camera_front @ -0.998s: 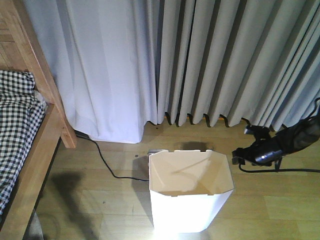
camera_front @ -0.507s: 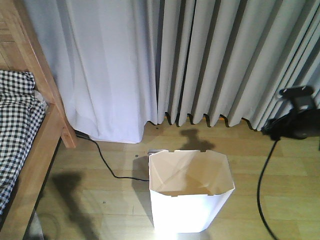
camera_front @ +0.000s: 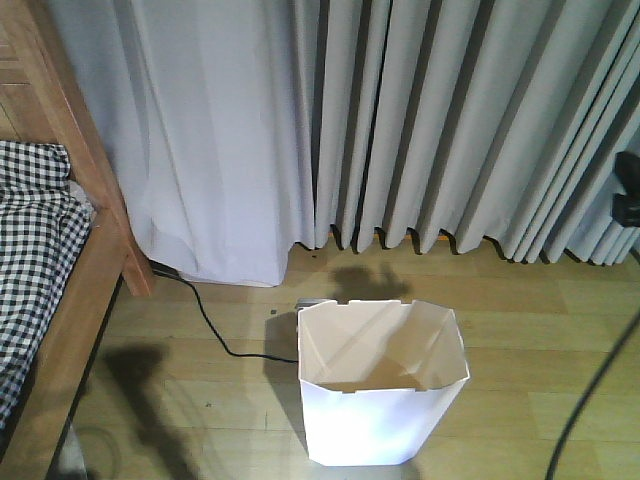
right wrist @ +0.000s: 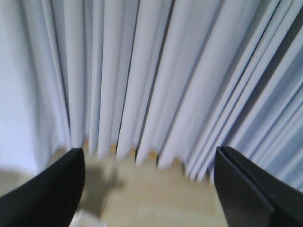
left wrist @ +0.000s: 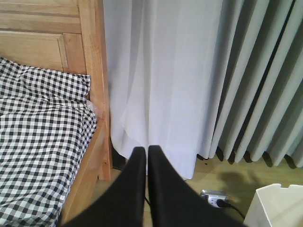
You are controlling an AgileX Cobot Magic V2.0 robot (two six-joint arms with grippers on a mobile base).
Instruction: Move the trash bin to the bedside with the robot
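One white trash bin (camera_front: 380,395) stands upright, many-sided notched mouth facing up, walls tapering downward. Left end effector (left wrist: 147,156) clenched, empty; right end effector (right wrist: 149,182) spread wide.

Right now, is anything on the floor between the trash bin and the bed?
Only a thin black cable, which runs across the wooden floor from near the bed frame toward the trash bin. A power strip sits just behind the bin. Otherwise nothing visible blocks the path.
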